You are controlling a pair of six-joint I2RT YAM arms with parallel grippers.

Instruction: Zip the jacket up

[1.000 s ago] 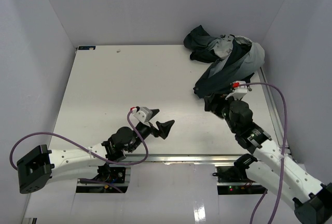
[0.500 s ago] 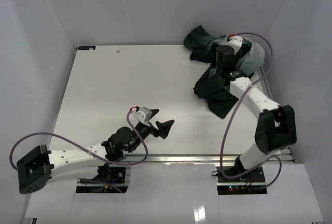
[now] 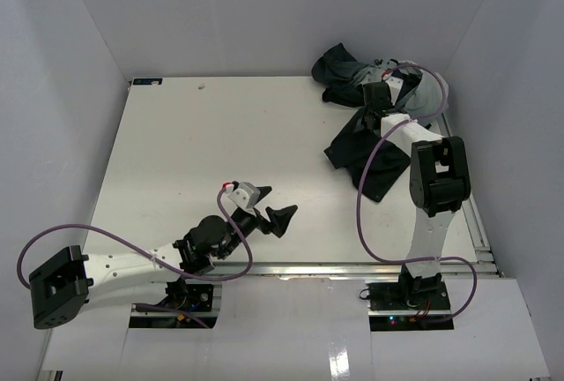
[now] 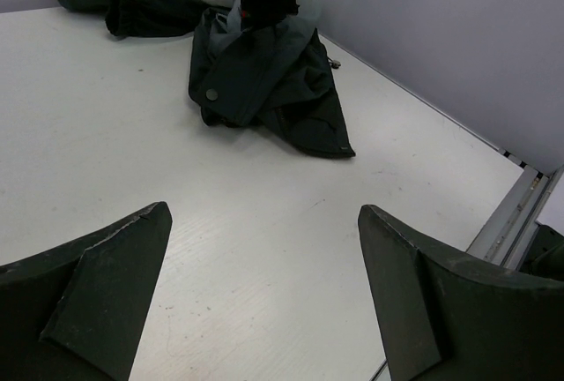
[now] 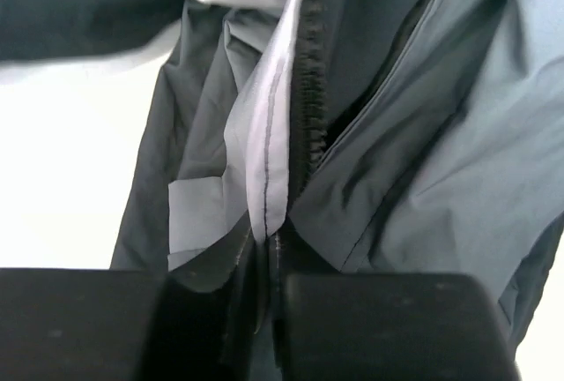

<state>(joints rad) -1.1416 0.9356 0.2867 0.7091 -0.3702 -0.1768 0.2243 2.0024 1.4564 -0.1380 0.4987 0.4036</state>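
Observation:
The jacket (image 3: 370, 147) lies crumpled at the table's far right corner, dark with light grey panels. My right arm reaches out to it, and the right gripper (image 3: 375, 97) sits on the heap's middle. The right wrist view shows the right gripper (image 5: 269, 275) shut on a fold of the jacket (image 5: 423, 134), pinching a light grey edge beside the black zipper teeth (image 5: 310, 72). My left gripper (image 3: 275, 206) hovers well above the near middle of the table, open and holding nothing. The left wrist view shows the left gripper (image 4: 264, 212) wide apart, with the jacket (image 4: 264, 81) far ahead.
The white table (image 3: 220, 143) is boxed in by pale walls on three sides. A metal rail (image 3: 472, 209) runs along its right edge. A small dark tag (image 3: 146, 82) sits at the far left corner. Purple cables (image 3: 374, 196) loop off both arms.
My right arm swung from the near right out to the jacket, and its gripper closed on the fabric edge. The jacket's dark lower flap shifted slightly. The left arm stayed still.

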